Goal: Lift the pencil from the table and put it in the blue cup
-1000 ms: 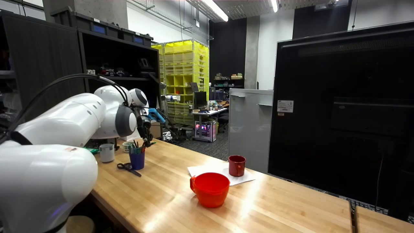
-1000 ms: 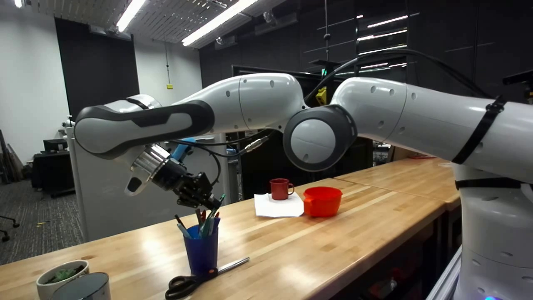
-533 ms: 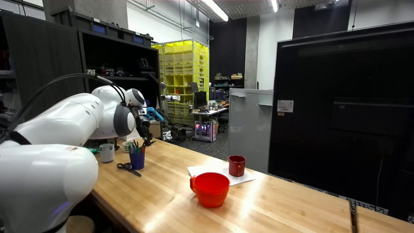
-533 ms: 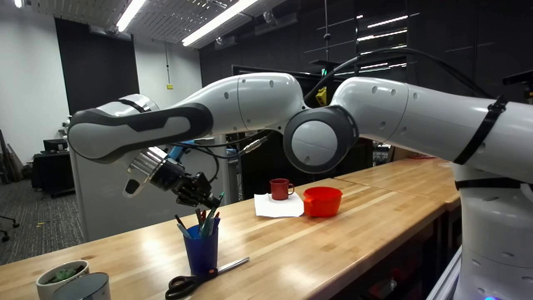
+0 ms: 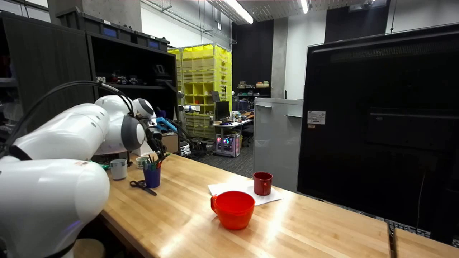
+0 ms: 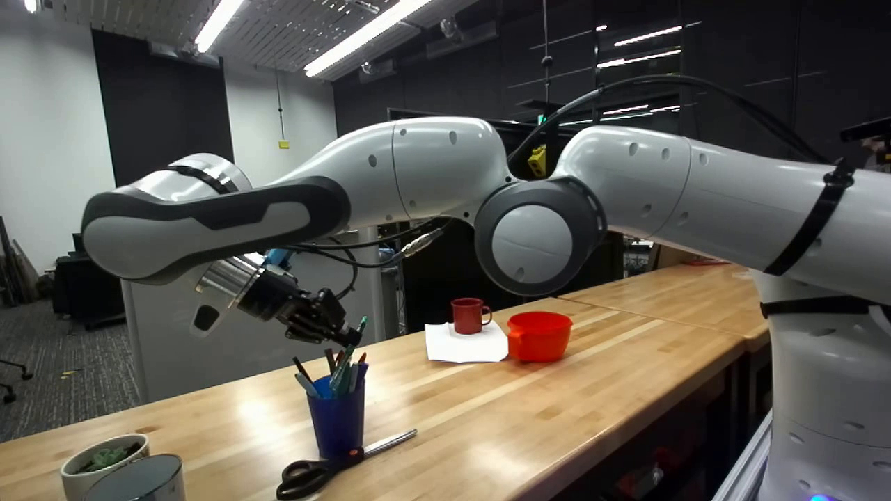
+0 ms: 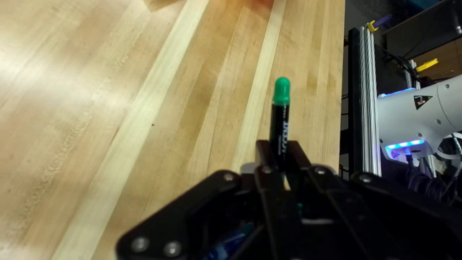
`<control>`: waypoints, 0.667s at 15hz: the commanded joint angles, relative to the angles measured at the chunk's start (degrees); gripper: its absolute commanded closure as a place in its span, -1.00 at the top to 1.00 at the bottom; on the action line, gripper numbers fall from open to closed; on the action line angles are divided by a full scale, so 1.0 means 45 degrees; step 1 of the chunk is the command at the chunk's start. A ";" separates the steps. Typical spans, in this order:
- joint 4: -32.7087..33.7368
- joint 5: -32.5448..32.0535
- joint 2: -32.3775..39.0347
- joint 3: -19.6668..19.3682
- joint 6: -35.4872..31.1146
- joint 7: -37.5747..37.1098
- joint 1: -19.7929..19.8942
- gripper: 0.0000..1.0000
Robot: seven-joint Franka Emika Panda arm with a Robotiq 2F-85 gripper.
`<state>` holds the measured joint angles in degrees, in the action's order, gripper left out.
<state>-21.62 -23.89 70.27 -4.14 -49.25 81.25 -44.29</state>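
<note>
Marker (image 7: 280, 122), green end up, pinched in gripper (image 7: 278, 147); blue cup (image 6: 338, 421) just below.

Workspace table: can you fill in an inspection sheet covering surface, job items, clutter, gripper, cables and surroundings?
Surface: wooden table, glossy, with bright glare patches.
Job's things: black marker with a green end; blue cup upright on the table, pens in it. Whether the marker's lower end is inside the cup cannot be told.
Clutter: scissors beside the blue cup; dark red cup on white paper; red bowl near the paper; grey mug; potted plant.
Gripper: closed on the marker.
Cables: black cable arching above the arm.
Surroundings: yellow shelving, dark cabinet, large black panel.
</note>
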 commanded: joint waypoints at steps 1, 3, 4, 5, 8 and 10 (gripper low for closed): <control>0.0229 -0.0435 0.0171 -0.0408 -0.0195 -0.0418 -0.0364 -0.93; 0.0257 -0.0533 0.0220 -0.0508 -0.0401 -0.0654 -0.0431 -0.93; 0.0267 -0.0578 0.0247 -0.0553 -0.0524 -0.0787 -0.0461 -0.93; 0.0277 -0.0635 0.0279 -0.0609 -0.0675 -0.0899 -0.0499 -0.93; 0.0299 -0.0694 0.0354 -0.0713 -0.1107 -0.1277 -0.0561 -0.93; 0.0320 -0.0753 0.0410 -0.0833 -0.1326 -0.1617 -0.0616 -0.93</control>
<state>-21.62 -25.72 70.94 -6.29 -54.02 76.01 -45.94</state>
